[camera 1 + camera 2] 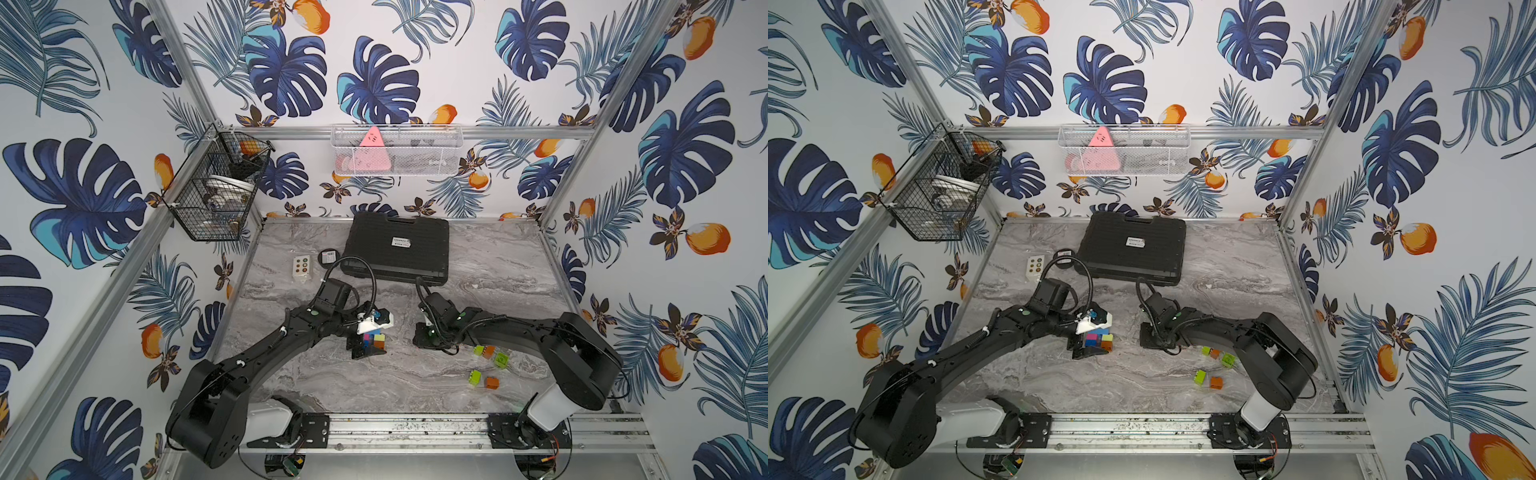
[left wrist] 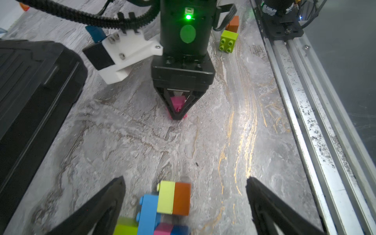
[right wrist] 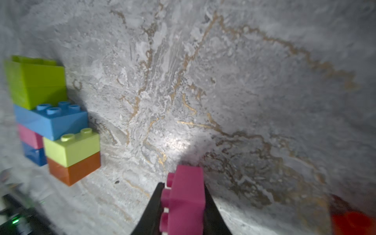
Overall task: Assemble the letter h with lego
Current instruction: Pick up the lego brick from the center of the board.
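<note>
Two claws in view; how does each stand? (Mara)

The right gripper (image 2: 179, 115) is pinching a pink brick (image 3: 185, 199). Its black fingers press on opposite sides, and the studs face one finger. It sits low over the marble table (image 1: 498, 270); I cannot tell whether the brick rests on it. The left gripper (image 2: 185, 180) is spread wide, one finger on each side of the brick stack (image 2: 162, 205), with a gap on both sides. (Jo)

What is in that stack? (Mara)

A longer light blue brick is in the middle, with lime green on one face. On the other face are pink then dark blue, and beside those lime then orange. Whether it stands or lies flat I cannot tell. (Jo)

Where is all this? (Mara)

Take the black case (image 1: 397, 253). The stack is in front of it, apart from its near edge. The pinched brick is also in front, more toward the case's end on the right arm's side. Farther from the case, past that claw, lie loose pieces: a lime brick (image 1: 480, 351) touching an orange brick (image 1: 490, 350), and a second lime brick (image 1: 501, 360) just beside them. Farther out again are a third lime brick (image 1: 475, 377) and a second orange brick (image 1: 492, 382). (Jo)

Anything else? (Mara)

A white button box (image 1: 301, 268) sits near the case, on the left arm's side. (Jo)
</note>
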### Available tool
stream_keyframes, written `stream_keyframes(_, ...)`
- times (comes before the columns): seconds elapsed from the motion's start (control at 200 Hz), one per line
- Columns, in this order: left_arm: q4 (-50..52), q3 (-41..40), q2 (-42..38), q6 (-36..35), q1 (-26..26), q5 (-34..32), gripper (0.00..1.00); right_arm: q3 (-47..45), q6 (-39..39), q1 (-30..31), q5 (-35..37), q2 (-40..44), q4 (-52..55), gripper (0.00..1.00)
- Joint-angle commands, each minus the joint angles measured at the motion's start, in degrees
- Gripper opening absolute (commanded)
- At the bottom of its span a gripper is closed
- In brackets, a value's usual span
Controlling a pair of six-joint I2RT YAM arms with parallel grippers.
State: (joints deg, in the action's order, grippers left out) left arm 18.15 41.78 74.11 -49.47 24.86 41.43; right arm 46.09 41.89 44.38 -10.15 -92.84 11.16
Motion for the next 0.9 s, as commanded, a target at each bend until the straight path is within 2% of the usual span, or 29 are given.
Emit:
stream_keyframes(0.0,-6.5,0.3,2.4,4.3,4.2,-3.5,0.95,-3.6,5.7,-1.8,-12.3,0.8,-11.7,0.18)
stream_keyframes(0.055,-11.4,-0.6,3.7,6.9,6.9,-7.7,0.94,-5.3,6.4,-3.2,-14.5,0.6,-14.5,0.18)
stream_keyframes(0.12,-14.6,-0.8,5.3,8.3,8.9,-9.2,0.92,-7.6,8.1,-4.5,-17.3,0.8,-19.0,0.18)
stream_keyframes(0.276,-16.0,-0.4,8.2,10.4,11.3,-6.2,0.88,-10.6,10.2,-5.7,-21.6,2.4,-26.4,0.18)
stream_keyframes(0.581,-17.9,0.3,9.9,17.5,11.4,-4.3,0.85,-13.7,9.2,-5.7,-25.0,6.6,-33.5,0.2)
stream_keyframes(0.741,-17.4,1.2,10.5,20.3,10.0,-3.3,0.73,-14.6,8.2,-5.6,-25.5,8.5,-34.5,0.19)
stream_keyframes(0.897,-16.7,1.5,10.5,19.9,9.6,-3.0,0.67,-14.6,7.1,-5.5,-25.9,9.6,-33.5,0.19)
